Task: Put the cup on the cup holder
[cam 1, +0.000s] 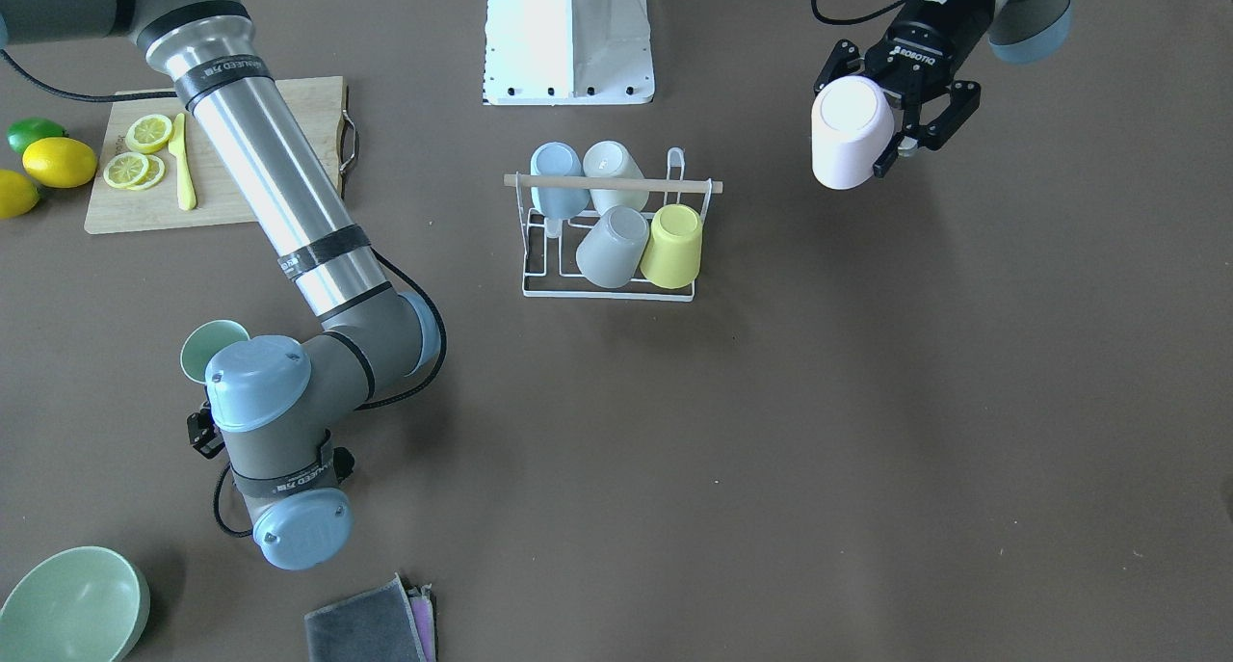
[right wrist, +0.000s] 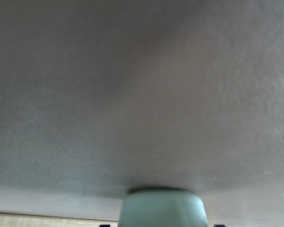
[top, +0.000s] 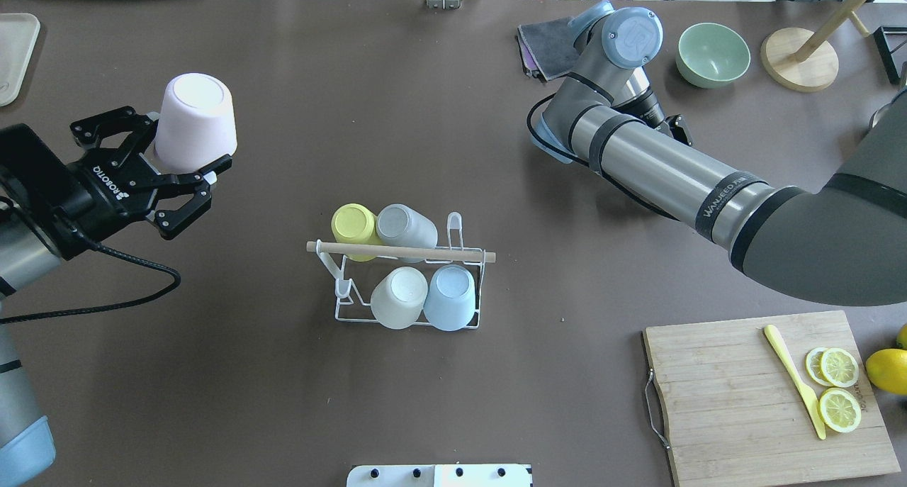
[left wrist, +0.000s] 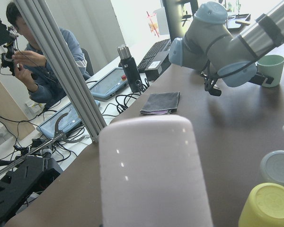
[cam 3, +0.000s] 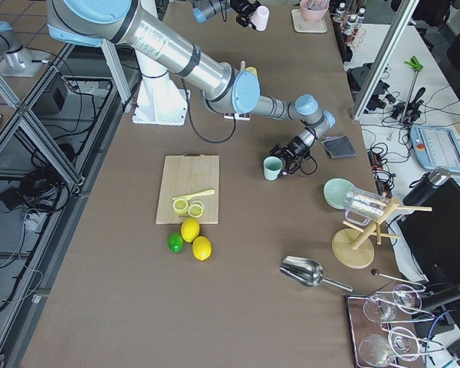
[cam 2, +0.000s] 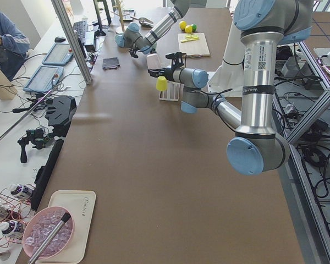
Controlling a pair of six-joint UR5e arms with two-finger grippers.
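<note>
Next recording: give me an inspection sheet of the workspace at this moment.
Surface: brown table, no spills seen.
Job's things: cup holder carries four cups, some prongs free; pink cup base up, off to its side.
Clutter: cutting board with lemon slices, bowl, cloths.
Grippers: left gripper shut on pink cup; right gripper at mint cup, grip unclear.
Cables: black cable loops from the left wrist.
Surroundings: person at a side desk.
</note>
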